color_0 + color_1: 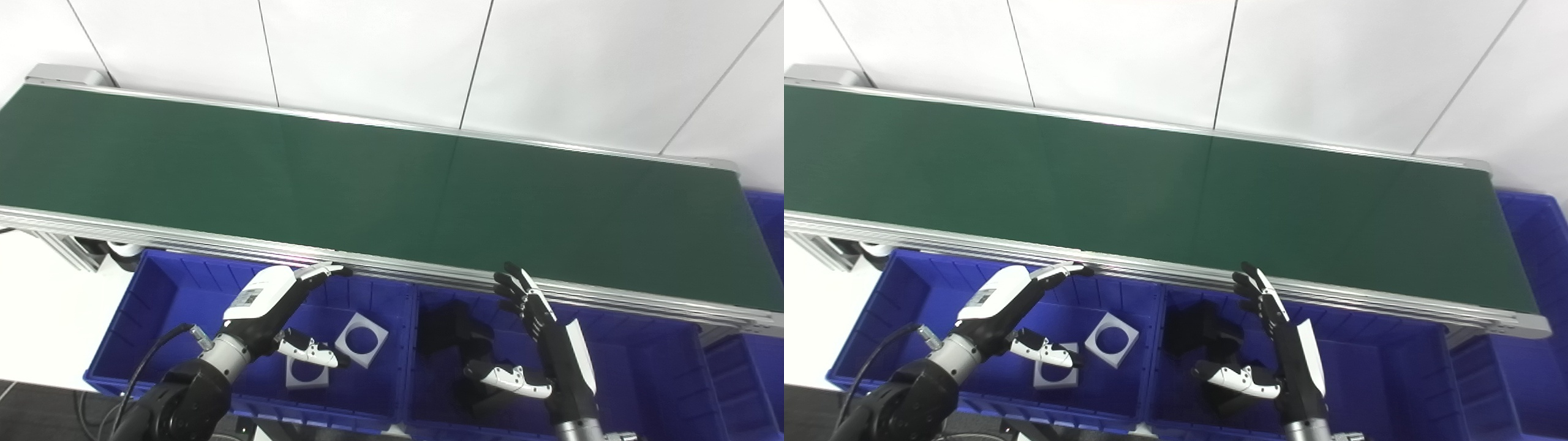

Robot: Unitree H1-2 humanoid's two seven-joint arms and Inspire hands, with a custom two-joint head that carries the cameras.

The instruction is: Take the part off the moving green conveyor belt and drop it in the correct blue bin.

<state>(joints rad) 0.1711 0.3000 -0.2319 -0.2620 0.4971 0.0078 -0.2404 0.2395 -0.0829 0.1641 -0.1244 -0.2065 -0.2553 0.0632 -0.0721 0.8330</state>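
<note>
Conveyor belt, left eye view: its green surface is running across the frame from upper left to right, framed by silver rails, and no part is showing anywhere on it. Blue bins are sitting just below the near rail. The left bin is holding two pale grey square plates with round holes. The middle bin is holding dark parts, whose exact shape cannot be made out against the shadow. A further blue bin is showing at the belt's right end. The left hand is hovering over the left bin, fingers spread and extended toward the near rail, holding nothing. The right hand is hovering over the middle bin, fingers apart and pointing up toward the rail, thumb out to the side, also holding nothing.

Right eye view: the same layout is appearing slightly shifted. The belt is again carrying no part. The left hand's fingertips are lying at the edge of the near rail; whether they are touching it cannot be told. Both hands are showing wide and empty above their bins.
</note>
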